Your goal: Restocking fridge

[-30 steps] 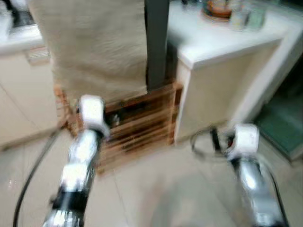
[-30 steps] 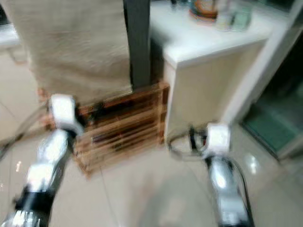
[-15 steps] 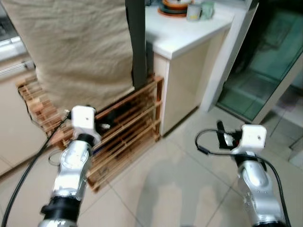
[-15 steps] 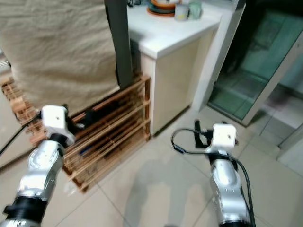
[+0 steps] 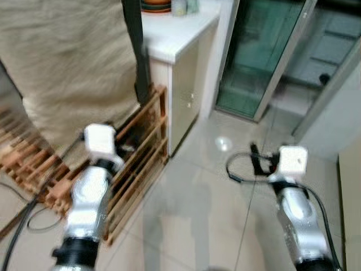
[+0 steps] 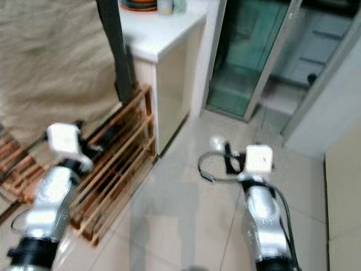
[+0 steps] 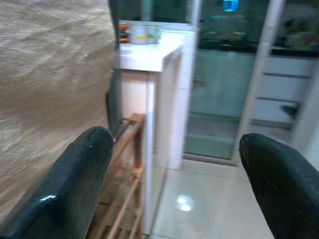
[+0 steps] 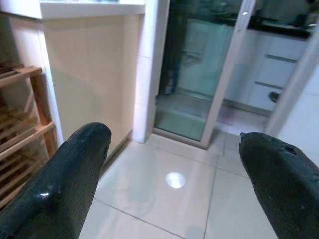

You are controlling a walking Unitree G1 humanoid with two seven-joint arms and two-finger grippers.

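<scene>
- The robot is standing on a pale tiled floor (image 5: 192,226) with both arms held forward; the left gripper (image 7: 174,189) is hanging with its two black fingers spread wide and nothing between them; the right gripper (image 8: 174,189) is also spread wide and is carrying nothing.
- No fridge and no goods to restock are appearing in these pictures, so I cannot say where the task's things are; judging from this, the robot is only on its way through the home.
- One risk, in my judgement: the left arm is hanging just beside the wooden rack (image 5: 135,152); if the robot is turning or stepping to its left, the arm or the black cable (image 5: 28,217) lying there could be catching on the slats.
- A second risk: the head pictures are blurred, so the robot may be misjudging how near the white counter (image 5: 175,39) or the glass door (image 5: 254,56) is; a bump there could be shaking the dishes (image 5: 163,5) standing on the counter top.
- Counting what is showing: two grippers; one wooden rack; one beige cloth (image 5: 67,62) hanging over the rack; one dark post (image 5: 137,51); one white counter; one stack of dishes, too blurred for counting the pieces; one glass door.
</scene>
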